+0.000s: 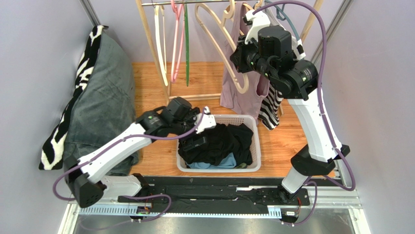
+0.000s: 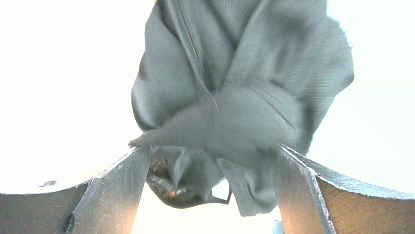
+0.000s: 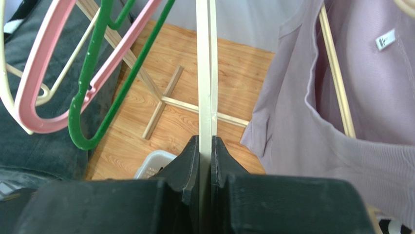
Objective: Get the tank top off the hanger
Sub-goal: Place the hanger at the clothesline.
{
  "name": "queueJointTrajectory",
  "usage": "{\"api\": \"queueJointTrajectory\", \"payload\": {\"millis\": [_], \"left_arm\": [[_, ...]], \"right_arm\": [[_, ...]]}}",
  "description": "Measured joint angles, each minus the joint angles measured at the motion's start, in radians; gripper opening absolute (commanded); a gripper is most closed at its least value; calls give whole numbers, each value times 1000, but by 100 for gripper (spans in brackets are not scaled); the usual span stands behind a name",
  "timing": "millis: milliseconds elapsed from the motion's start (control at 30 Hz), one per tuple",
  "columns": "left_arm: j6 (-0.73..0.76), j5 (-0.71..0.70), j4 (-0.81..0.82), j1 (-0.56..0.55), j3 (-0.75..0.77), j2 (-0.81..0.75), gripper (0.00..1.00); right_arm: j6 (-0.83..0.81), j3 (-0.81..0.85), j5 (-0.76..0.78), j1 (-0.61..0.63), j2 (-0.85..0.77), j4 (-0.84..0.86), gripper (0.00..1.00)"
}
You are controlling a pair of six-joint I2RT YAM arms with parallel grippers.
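**Top external view: dark top in the basket, lilac top on the rack**

I see the left gripper [image 1: 195,143] low over the white basket [image 1: 256,146]. On my left wrist feed its fingers [image 2: 122,185] are spread wide and hold nothing. A crumpled dark garment [image 2: 229,112] lies right under them. It is dark grey to black, soft and bunched, and I cannot make out its cut. It sits on top of the basket's pile, with a bit of light blue cloth beneath.

The right gripper [image 3: 205,146] is clenched on the thin bar of a bare cream hanger [image 3: 206,73] up at the rail.

Just beside that hanger is a lilac tank top [image 3: 302,131]. It is sleeveless and ribbed at the neckline, with a white label inside. It hangs on a wooden hanger [image 3: 336,87].

My count:
- At least six hangers that I can tell apart: the held cream one, the wooden one, a green one [image 3: 89,53], a pink one [image 3: 117,50], another cream one [image 1: 159,48] and a blue-grey one.
- Two garments on the rack: the lilac top and a zebra-striped piece [image 1: 270,109] beside it.
- One basket.
- One grey cushion [image 1: 104,92] against the left wall, with a zebra-print one behind it.
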Motion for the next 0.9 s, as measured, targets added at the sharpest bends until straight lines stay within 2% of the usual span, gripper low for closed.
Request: {"api": "queueJointTrajectory", "payload": {"millis": [167, 367, 633, 900], "left_arm": [[-74, 57, -81, 0, 188, -94, 98], [-92, 173, -205, 0, 320, -127, 99], [-53, 269, -248, -2, 308, -123, 99], [-52, 188, -175, -1, 293, 21, 99]], "right_arm": [[-10, 16, -20, -14, 33, 24, 0], [-10, 28, -58, -47, 71, 43, 0], [1, 39, -119, -71, 88, 80, 0], [8, 48, -155, -72, 88, 92, 0]]}}
